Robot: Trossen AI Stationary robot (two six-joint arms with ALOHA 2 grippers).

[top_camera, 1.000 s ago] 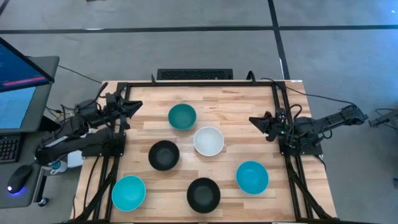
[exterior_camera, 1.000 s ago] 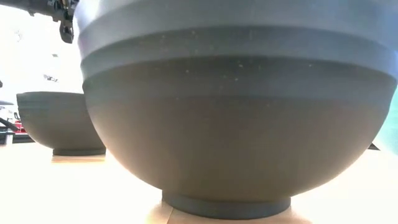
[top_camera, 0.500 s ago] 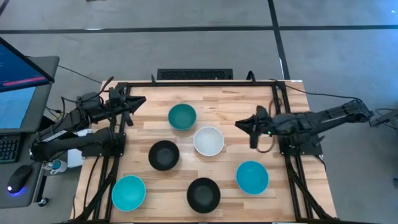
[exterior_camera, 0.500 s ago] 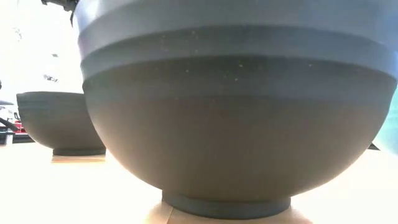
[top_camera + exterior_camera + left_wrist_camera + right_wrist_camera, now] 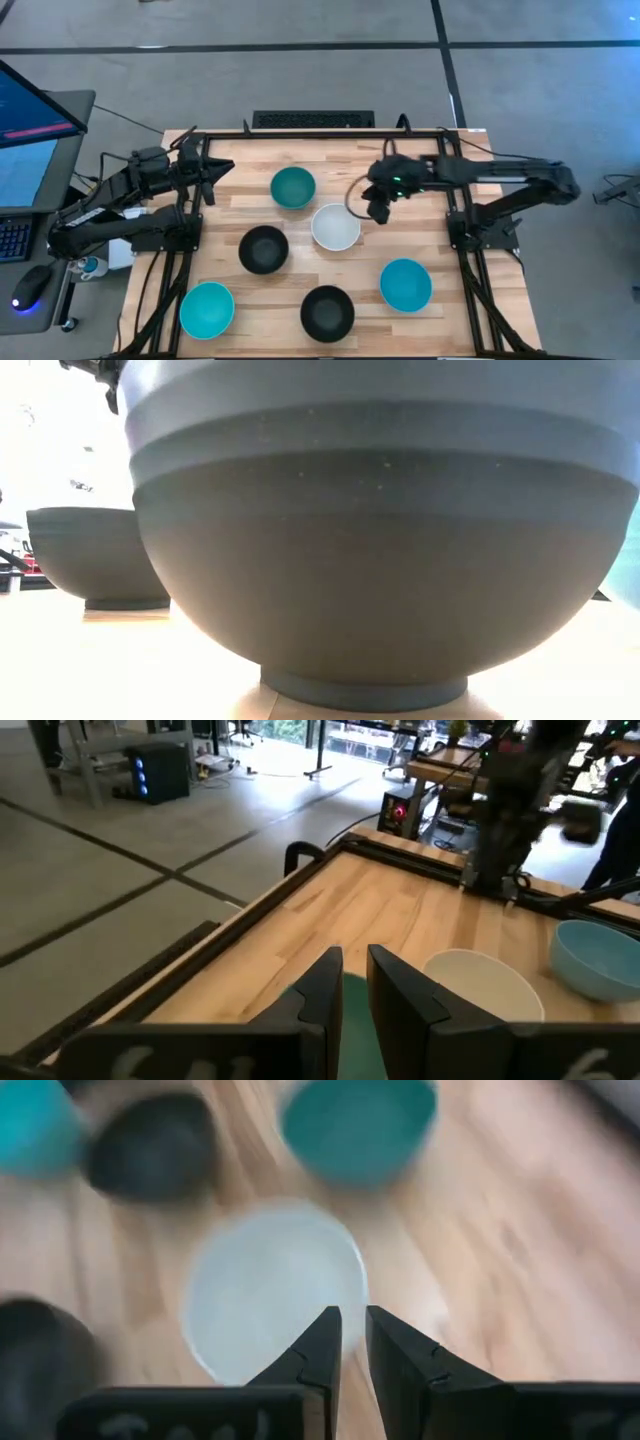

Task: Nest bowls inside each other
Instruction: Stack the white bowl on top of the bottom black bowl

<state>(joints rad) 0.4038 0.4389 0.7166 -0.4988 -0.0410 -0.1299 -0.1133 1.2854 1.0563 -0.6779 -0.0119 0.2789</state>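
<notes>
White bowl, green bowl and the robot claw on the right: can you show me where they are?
white bowl [image 5: 335, 227], high view, on the middle of its inside.
teal-green bowl [image 5: 293, 187], high view, on the middle of its inside.
right gripper [image 5: 378, 211], high view, between its fingertips, next to the white bowl's rim.

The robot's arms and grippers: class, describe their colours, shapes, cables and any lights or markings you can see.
Both arms are dark, slim and jointed. The left gripper and right gripper each end in two flat black fingers. A thin cable loops beside the right wrist, where a small green light glows. Black cables trail off past the table on both sides. No readable markings.
</notes>
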